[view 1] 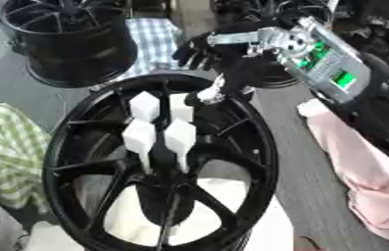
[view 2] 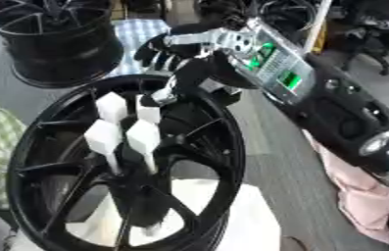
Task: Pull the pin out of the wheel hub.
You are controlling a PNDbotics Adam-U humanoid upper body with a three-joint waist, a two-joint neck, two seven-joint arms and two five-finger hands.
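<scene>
Grey floor, black wheel hub (view 1: 159, 162), white pins (view 1: 159, 128).

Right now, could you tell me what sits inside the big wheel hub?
Four white pins stand among the wheel hub spokes, with the right hand above. Their lower ends are hidden.

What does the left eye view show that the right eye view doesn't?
The left eye view shows more of the wide green-and-white checked cloth beside the wheel; the right eye view catches a smaller part of it. Only the right eye view shows the round silver joint lower down the robot's black arm. Both show the large black spoked wheel hub, the four white block-headed pins in its middle, the robot's right hand above the rim with its fingers reaching down, and a second black wheel behind.
</scene>
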